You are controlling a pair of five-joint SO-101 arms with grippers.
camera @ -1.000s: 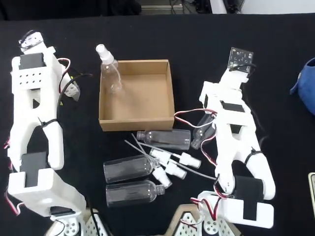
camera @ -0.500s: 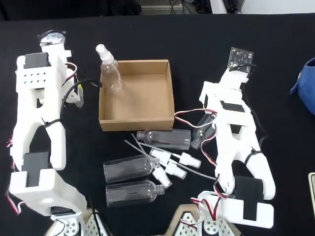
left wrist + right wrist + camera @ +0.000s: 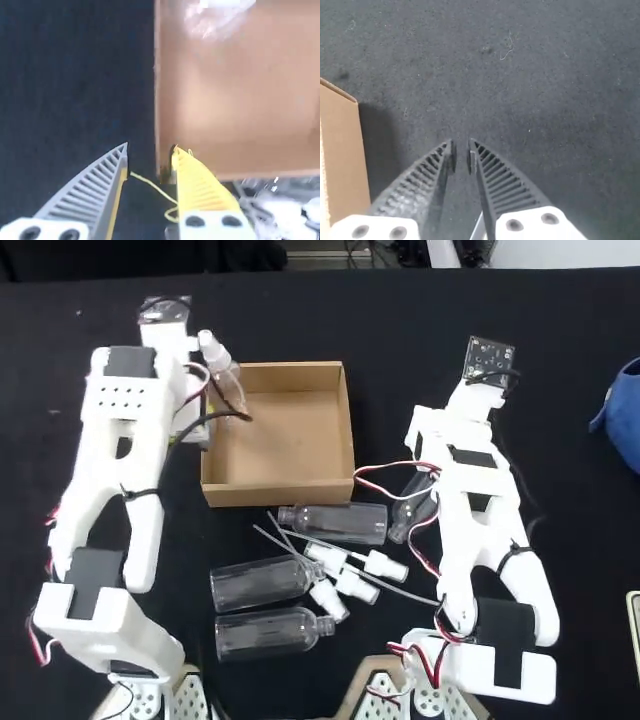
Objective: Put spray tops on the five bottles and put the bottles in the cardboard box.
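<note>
My left gripper [image 3: 149,147] sits half open against the cardboard box [image 3: 275,492] side wall; the capped bottle [image 3: 225,390] stands at its far corner. I'd clear the wall, then grip the bottle low

The flat surface [image 3: 300,310] wears plain black cloth all over. The square cardboard box [image 3: 275,490] is unprinted tan brown. Both plastic arms, left [image 3: 110,470] and right [image 3: 480,530], are white with black motor blocks [image 3: 497,620], and trail red, white and black wires [image 3: 385,466]. The left arm's jaws are ribbed, one grey and one yellow; the right arm's jaws are ribbed dark grey. The upright plastic bottle [image 3: 225,385] and the lying plastic bottles [image 3: 335,523] are clear, and the spray tops [image 3: 355,565] are white. A blue rounded object [image 3: 622,420] shows at the right edge.
</note>
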